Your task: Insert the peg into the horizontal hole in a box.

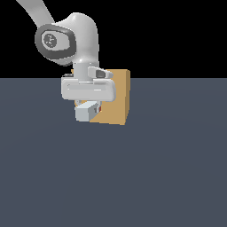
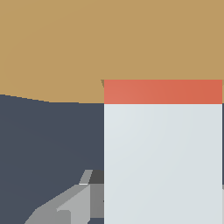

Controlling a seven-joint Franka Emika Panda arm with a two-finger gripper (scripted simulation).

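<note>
- The peg (image 2: 162,148) is shown in the wrist view as a broad white bar with a red end, which meets the tan box (image 2: 87,43) at a dark edge taken to be the hole; the opening itself is hidden.
- In the exterior view, at centre frame, the peg (image 1: 86,111) is seen as a short pale block beneath the gripper (image 1: 88,108), against the box (image 1: 116,97).
- The fingers are judged closed on the peg, though contact is not clearly resolved.
- The peg is judged rigid, light and smooth-faced; a hold on the white section, away from the red end, is judged suitable.
- The red tip's entry is shown by the wrist view only; the arm's posture by the exterior view only.
</note>
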